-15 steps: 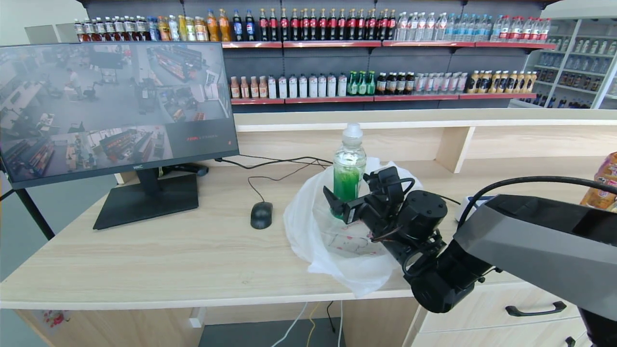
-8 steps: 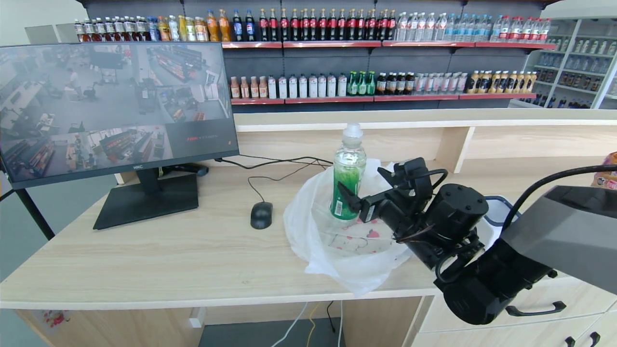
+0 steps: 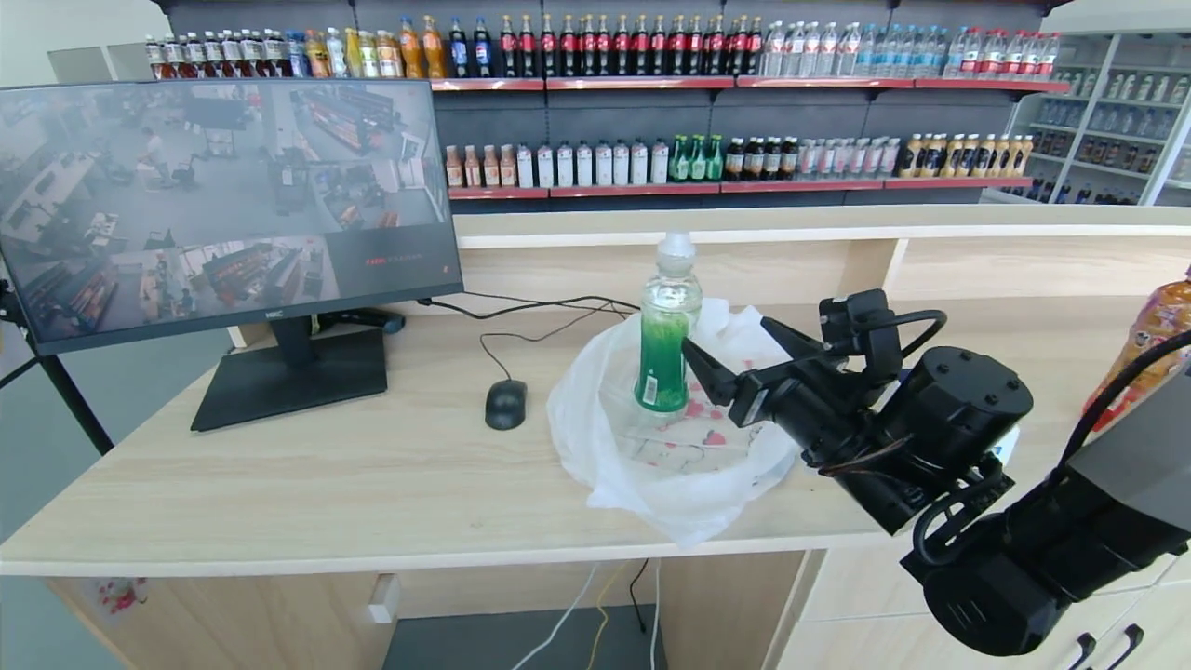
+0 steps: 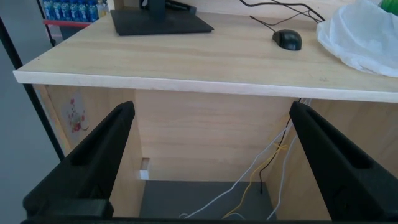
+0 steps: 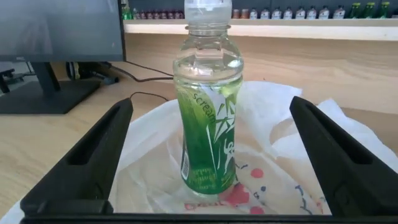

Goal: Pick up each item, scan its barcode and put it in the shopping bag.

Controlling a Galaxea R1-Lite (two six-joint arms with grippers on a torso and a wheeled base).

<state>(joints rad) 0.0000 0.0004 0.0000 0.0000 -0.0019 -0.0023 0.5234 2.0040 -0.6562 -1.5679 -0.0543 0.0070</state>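
A clear bottle (image 3: 666, 326) with a green label and white cap stands upright amid the folds of the white plastic shopping bag (image 3: 651, 465) on the wooden counter. My right gripper (image 3: 730, 349) is open, just right of the bottle and apart from it, with nothing between its fingers. In the right wrist view the bottle (image 5: 208, 124) stands centred ahead of the open right gripper (image 5: 211, 106), with the bag (image 5: 280, 118) rising around its base. My left gripper (image 4: 211, 109) is open and empty, low in front of the counter's front edge (image 4: 199, 84).
A monitor (image 3: 223, 195) on its stand occupies the counter's left, with a black mouse (image 3: 505, 405) and cables beside the bag. An orange bottle (image 3: 1149, 344) stands at the far right. A raised ledge (image 3: 800, 228) runs behind, and drawers sit under the counter's right side.
My right gripper has drawn back to the right, away from the bottle it was around. The bottle stays upright in the bag. The head view has shifted slightly.
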